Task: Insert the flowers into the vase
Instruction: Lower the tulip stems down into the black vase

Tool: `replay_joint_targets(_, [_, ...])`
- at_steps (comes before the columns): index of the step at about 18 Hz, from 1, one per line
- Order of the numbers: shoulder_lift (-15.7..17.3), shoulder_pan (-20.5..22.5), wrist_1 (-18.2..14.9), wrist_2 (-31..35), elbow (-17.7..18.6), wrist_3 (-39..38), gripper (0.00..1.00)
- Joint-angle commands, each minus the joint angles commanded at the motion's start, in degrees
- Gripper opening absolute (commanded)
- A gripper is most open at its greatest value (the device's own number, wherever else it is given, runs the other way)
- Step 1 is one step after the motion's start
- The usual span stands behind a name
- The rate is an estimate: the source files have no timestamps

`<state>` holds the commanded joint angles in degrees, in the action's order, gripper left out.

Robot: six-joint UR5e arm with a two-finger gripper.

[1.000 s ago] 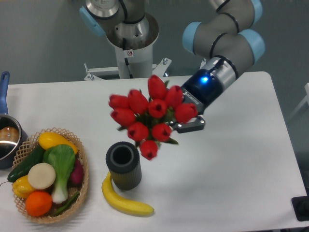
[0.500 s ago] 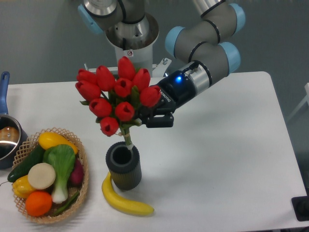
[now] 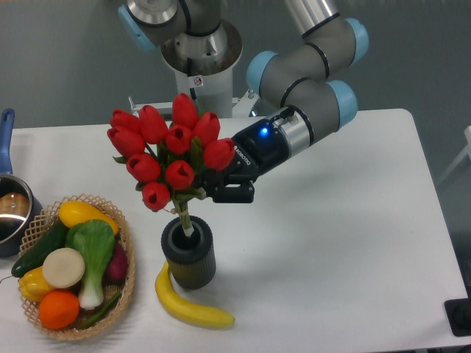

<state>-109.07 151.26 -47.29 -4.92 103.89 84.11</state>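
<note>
Above the vase (image 3: 188,252), jaws clamp the flowers (image 3: 168,154) just left, stems dipping inside.

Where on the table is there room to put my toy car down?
The big bare patch is on the white table, right of the vase and banana, below the pincer holding the tulips. The near left is crowded: the vegetable basket, vase and banana sit close together, with the pot at the edge.

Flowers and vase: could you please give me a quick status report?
Gripper shut on the flowers, jaws at the stems. Stem end at the mouth of the vase, buds above. Banana beside the vase, not blocking.
</note>
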Motion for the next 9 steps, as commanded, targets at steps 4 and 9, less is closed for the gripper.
replay_joint_targets(4, [-0.79,0.09,0.0,0.09,-0.18,0.0,0.07])
replay_joint_targets(9, [-1.93,0.17,0.0,0.17,0.17,0.09,0.07])
